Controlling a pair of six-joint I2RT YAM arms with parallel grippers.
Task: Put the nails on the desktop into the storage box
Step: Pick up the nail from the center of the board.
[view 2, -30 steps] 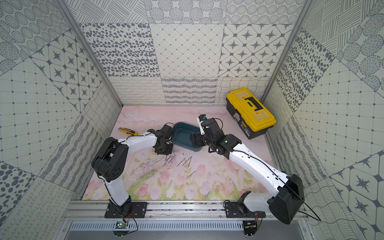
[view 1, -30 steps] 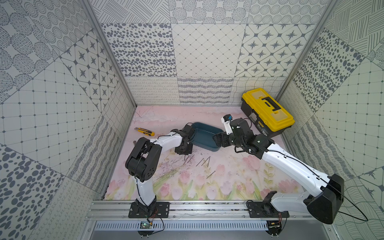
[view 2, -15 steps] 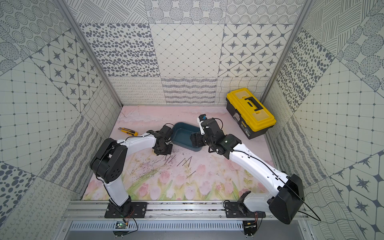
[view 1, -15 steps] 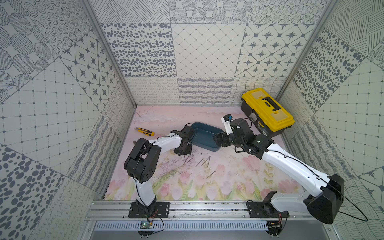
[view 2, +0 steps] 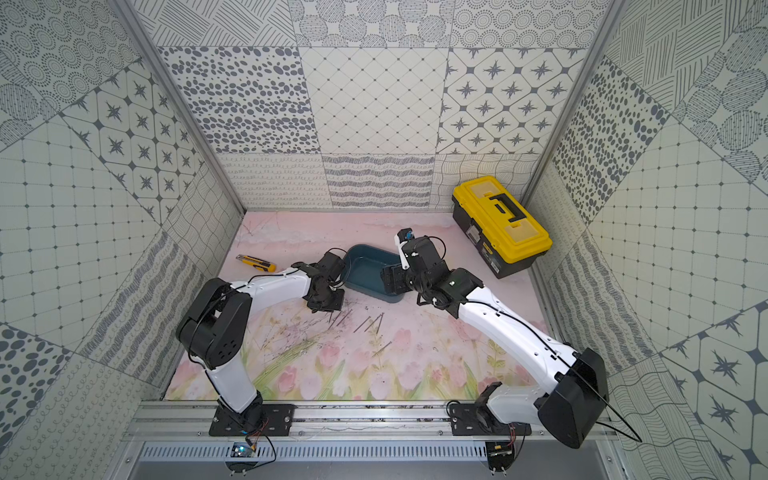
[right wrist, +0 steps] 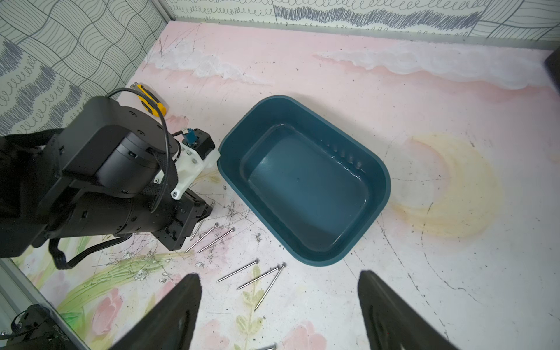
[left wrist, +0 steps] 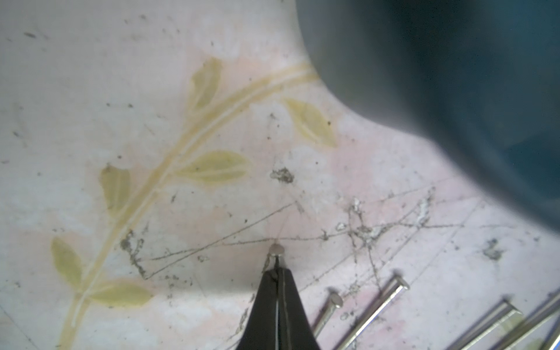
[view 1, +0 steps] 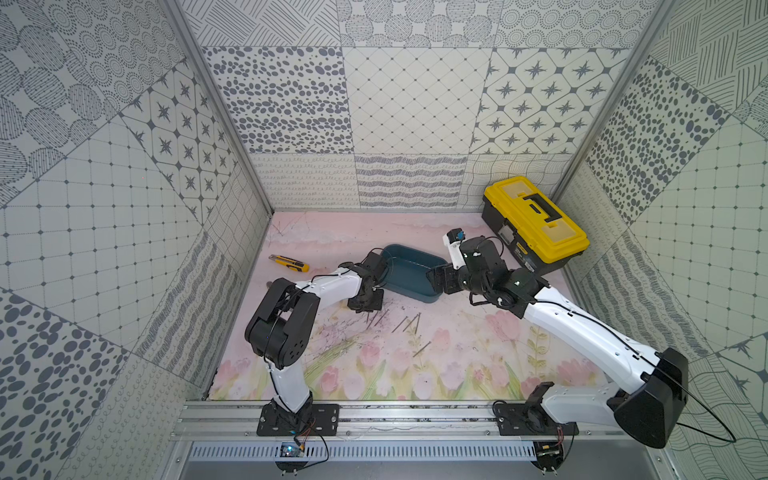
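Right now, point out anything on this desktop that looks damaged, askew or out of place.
The desktop is scarred: dark scratches and chipped flecks cluster beside the storage box, around the left gripper. Loose nails lie scattered there at odd angles, one pinched in that gripper; the box holds none. Nothing else stands out.

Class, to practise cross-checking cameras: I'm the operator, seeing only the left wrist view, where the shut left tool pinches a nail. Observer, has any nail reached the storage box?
Observer: No, the storage box is empty in the right wrist view.
Operator: How does the right tool stand?
Observer: The right tool is open, near the box's end.
Operator: Any nails outside my frame?
Observer: Yes, one lone nail lies apart from the rest.
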